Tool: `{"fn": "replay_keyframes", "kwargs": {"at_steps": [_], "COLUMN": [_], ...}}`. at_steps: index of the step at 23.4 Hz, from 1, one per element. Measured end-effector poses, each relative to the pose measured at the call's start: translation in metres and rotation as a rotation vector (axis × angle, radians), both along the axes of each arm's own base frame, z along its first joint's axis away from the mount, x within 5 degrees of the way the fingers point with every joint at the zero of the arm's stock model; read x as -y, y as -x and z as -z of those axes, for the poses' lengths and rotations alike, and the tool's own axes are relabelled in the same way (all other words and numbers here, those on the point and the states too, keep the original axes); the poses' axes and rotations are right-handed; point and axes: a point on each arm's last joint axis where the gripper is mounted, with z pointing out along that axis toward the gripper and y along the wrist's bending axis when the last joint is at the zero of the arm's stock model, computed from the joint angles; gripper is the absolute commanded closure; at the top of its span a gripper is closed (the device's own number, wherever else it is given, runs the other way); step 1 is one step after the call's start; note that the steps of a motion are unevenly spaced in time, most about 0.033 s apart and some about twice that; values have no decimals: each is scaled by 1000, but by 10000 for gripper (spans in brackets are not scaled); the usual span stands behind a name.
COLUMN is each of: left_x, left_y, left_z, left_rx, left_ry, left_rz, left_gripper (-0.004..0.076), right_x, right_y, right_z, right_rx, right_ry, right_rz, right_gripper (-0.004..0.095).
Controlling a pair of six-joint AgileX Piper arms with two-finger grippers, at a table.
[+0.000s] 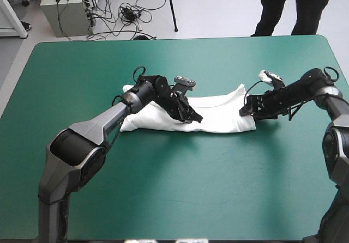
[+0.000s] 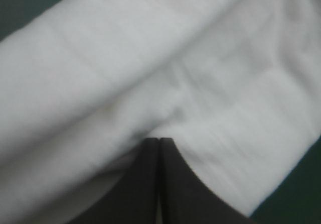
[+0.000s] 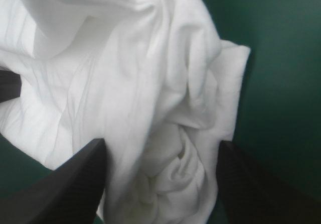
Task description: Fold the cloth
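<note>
T-shirt (image 1: pixel 218 112): white, lying as a long rumpled band across the middle of the teal-green table (image 1: pixel 163 199), well away from every edge.
Left gripper (image 1: pixel 192 116): sitting on the near edge of the band, about mid-length. In its wrist view the black fingers (image 2: pixel 175 184) meet in 1 pointed arch and the cloth puckers right at the tip, so I'd say it's pinched onto the shirt.
Right gripper (image 1: pixel 246 110): at the band's right end, fingers spread wide. Its wrist view shows a bunched wad of cloth between the 2 fingers (image 3: pixel 75 184), not clamped.
Step, my guess: getting a hold on the right end so both arms can fold the band over.
How to do it well: push the right gripper in far enough that it bites all the bunched layers, not just the top one, then close. Lift both sides together and level, or the band will twist.
Watch out: that right end is lumpy, so a shallow pinch could slip off mid-lift.
</note>
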Motion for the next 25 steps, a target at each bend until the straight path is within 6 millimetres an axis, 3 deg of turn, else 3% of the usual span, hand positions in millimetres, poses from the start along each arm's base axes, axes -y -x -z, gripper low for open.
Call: {"fn": "replay_keyframes", "kwargs": {"at_steps": [2,3,4,5,6,11,17,25], "left_x": [0,0,0,0,0,-1,-1,-1], "left_y": [0,0,0,0,0,-1,0,-1], "left_z": [0,0,0,0,0,1,0,0], "left_rx": [2,1,2,2,3,10,6,8], "left_ry": [0,0,0,0,-1,-11,-12,-12], "left_rz": [-1,-1,0,0,0,3,4,4], "left_gripper": [733,733,733,733,733,733,733,733], "right_x": [-1,-1,-3,-5,-8,-14,-19,-23], "right_y": [-2,-3,-5,-6,-7,-8,-2,14], "right_z": [4,6,11,14,20,25,5,-54], "right_rx": [-22,-31,-44,-53,-74,-92,-20,122], "right_ry": [-8,-10,-22,-30,-43,-71,-20,-41], "right_rz": [9,10,11,11,7,5,-18,-20], "right_gripper": [419,578,670,847,916,923,923,923]}}
